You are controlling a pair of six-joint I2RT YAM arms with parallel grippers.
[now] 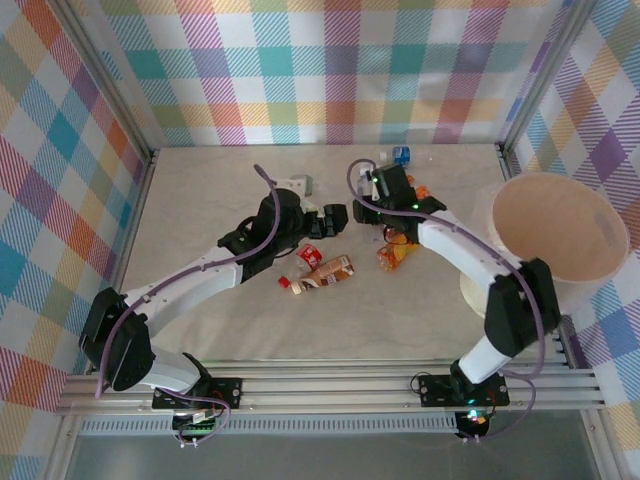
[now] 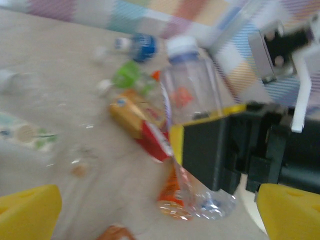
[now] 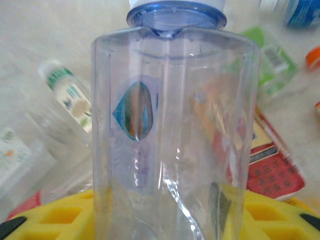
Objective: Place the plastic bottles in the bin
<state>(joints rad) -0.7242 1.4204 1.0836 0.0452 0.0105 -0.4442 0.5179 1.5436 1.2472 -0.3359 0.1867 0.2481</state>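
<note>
Our top camera sat high above and behind the arm bases, looking steeply down on the whole table (image 1: 200, 320), with the bin (image 1: 560, 235) at the right. Our left wrist camera looked low across the tabletop, from close by, at the clear bottle (image 2: 192, 80) in the right gripper (image 2: 187, 150). Our right wrist camera sat almost against that bottle, facing out over its own yellow fingers (image 3: 60, 215). Both wrist views shared it and the red-labelled bottle (image 2: 152, 140) behind.
</note>
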